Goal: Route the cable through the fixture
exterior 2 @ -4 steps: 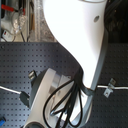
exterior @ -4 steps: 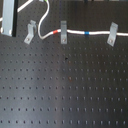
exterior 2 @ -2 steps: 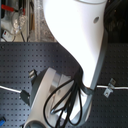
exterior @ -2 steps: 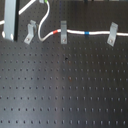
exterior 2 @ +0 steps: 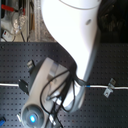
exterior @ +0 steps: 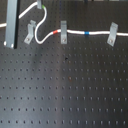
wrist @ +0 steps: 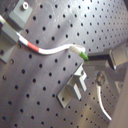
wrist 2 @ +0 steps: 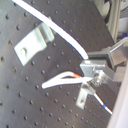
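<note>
The cable has moved over the last moments: in the first exterior view the line's loop has shifted left and down while all three clips sit where they did in the two earlier frames, so the arm seems to be pulling the cable, not threading yet. In the second wrist view the gripper point(wrist 2: 98, 74) appears clamped on the cable point(wrist 2: 55, 31), jaws together around the thin white cord, though blur makes this a judgement. In the first exterior view the cable point(exterior: 75, 32) arcs up past its green band point(exterior: 42, 7), drops, then runs toward three o'clock through the upright clip point(exterior: 63, 32) to the tilted clip point(exterior: 111, 35). The fixture point(exterior: 30, 33) stands at nine o'clock from the upright clip on the perforated board point(exterior: 65, 90), beside the loop and not yet threaded, so routing is still to do
</note>
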Controlling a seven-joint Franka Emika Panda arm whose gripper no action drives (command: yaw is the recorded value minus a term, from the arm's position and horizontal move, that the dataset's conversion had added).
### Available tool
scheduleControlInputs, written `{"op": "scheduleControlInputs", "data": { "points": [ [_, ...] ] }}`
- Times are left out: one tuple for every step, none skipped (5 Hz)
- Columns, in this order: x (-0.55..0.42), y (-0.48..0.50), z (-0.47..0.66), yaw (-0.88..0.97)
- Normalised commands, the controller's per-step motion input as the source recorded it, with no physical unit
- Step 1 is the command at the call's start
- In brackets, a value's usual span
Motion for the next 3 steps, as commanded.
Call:
{"op": "scheduleControlInputs", "data": {
  "points": [
    [-0.504, -0.072, 0.32, -0.1],
    [-0.273, 0.161, 0.17, -0.31],
    [0.001, 0.277, 0.06, -0.16]
  ]
}}
